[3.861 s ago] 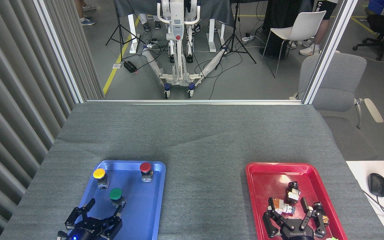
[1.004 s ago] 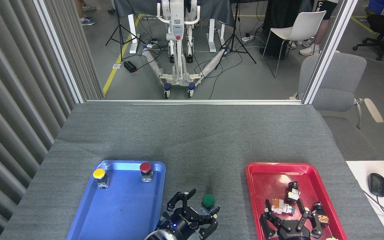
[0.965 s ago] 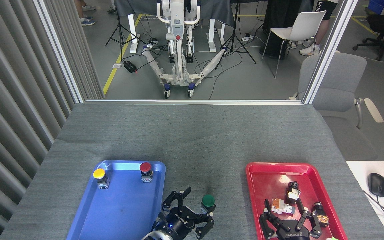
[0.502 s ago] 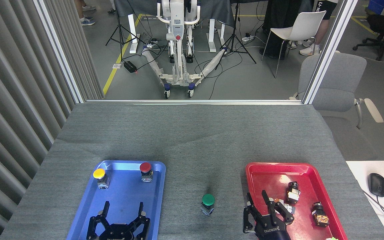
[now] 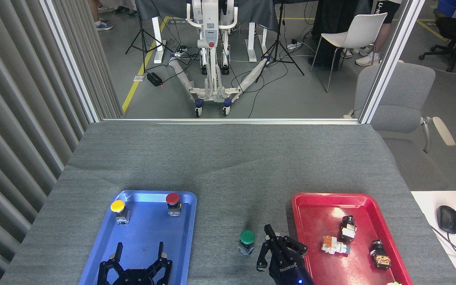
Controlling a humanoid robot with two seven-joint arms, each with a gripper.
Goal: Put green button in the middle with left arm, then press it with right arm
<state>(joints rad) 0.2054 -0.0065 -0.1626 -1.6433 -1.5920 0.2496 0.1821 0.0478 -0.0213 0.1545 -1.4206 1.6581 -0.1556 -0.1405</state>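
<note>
I'm looking down over the table, and the green button [image 5: 247, 238] stands upright on the dark grey cloth of the middle [image 5: 228, 166], down toward six o'clock in the gap between the two trays. It sits alone, nothing gripping it.

My right gripper [image 5: 276, 246] is just beside it at its three o'clock, over the cloth near the left rim of the red tray [image 5: 297, 221]. Its fingers [image 5: 268, 231] are bunched together with one pointing up toward twelve o'clock, so I read the jaws as drawn closed with nothing between them. Near the button, but I can't tell if there's contact.

My left gripper [image 5: 137, 257] is well apart from the button, out at its nine o'clock, low over the near end of the blue tray [image 5: 186, 237]. Its fingers are spread wide, empty.

At the far end of the blue tray, the yellow button [image 5: 118, 210] sits at the eleven o'clock corner and the red button [image 5: 173, 203] at the one o'clock corner, both upright. In the red tray, three small switch parts [image 5: 346, 227] lie scattered, two on their sides.
</note>
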